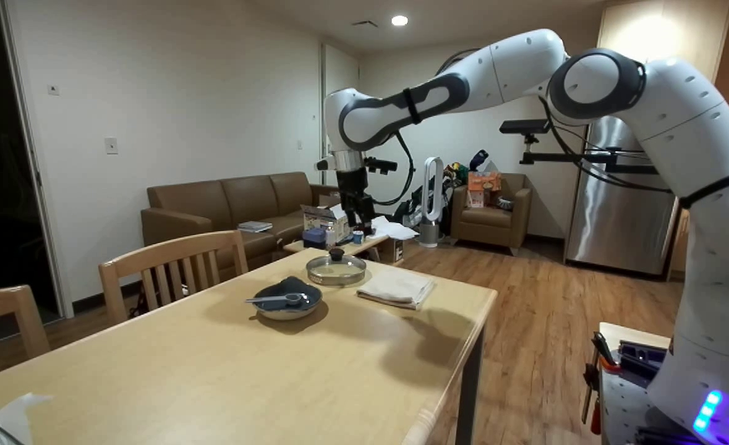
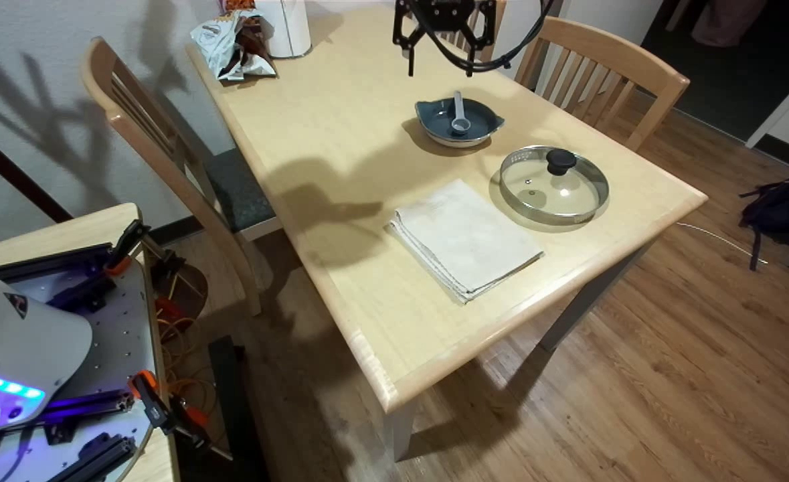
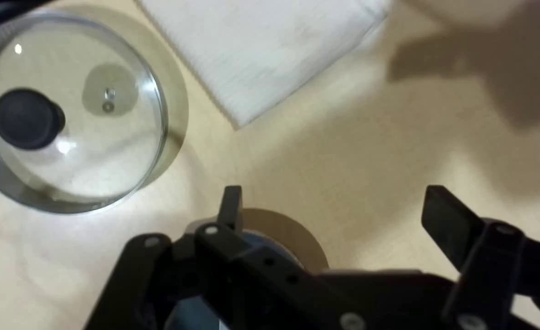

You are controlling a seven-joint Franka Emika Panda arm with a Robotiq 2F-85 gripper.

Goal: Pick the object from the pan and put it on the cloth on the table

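Observation:
The pan, a shallow blue-grey dish, stands on the table in both exterior views (image 1: 290,285) (image 2: 435,123). A small grey scoop-like spoon (image 1: 276,299) lies in it, and it also shows in an exterior view (image 2: 460,114). The folded pale cloth (image 1: 395,287) lies flat on the table, also in an exterior view (image 2: 468,234) and at the top of the wrist view (image 3: 270,50). My gripper (image 2: 440,71) is open and empty, well above the table. In the wrist view the gripper (image 3: 331,197) hides most of the pan (image 3: 197,314); the spoon is mostly hidden there.
A round glass lid with a black knob (image 2: 555,191) stands beside the pan and the cloth; it also shows in the wrist view (image 3: 82,165). A crumpled snack bag (image 2: 233,47) and a white cylinder (image 2: 287,27) stand at a table end. Wooden chairs (image 1: 175,266) line the sides.

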